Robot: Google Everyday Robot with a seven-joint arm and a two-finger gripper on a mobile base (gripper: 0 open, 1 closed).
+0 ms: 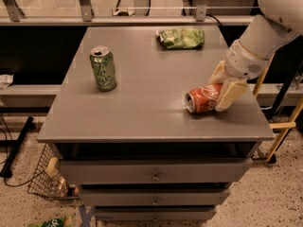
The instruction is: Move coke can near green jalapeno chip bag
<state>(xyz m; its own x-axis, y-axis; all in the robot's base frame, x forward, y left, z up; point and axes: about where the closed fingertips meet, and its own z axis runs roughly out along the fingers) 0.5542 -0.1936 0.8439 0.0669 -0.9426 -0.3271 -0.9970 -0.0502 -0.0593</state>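
The coke can [202, 99] lies on its side on the grey table [142, 112], near the right front corner, its silver top facing left. My gripper [222, 86] is down at the can's right end, one cream finger [230, 95] in front of it and the other behind, closing on the coke can. The can rests on the table. The green jalapeno chip bag [181, 37] lies flat at the back of the table, well behind the can.
A green soda can [103, 68] stands upright on the left half of the table. A railing [142, 18] runs behind the table. Drawers [154, 174] are below the top. A wire basket [47, 183] sits on the floor at the left.
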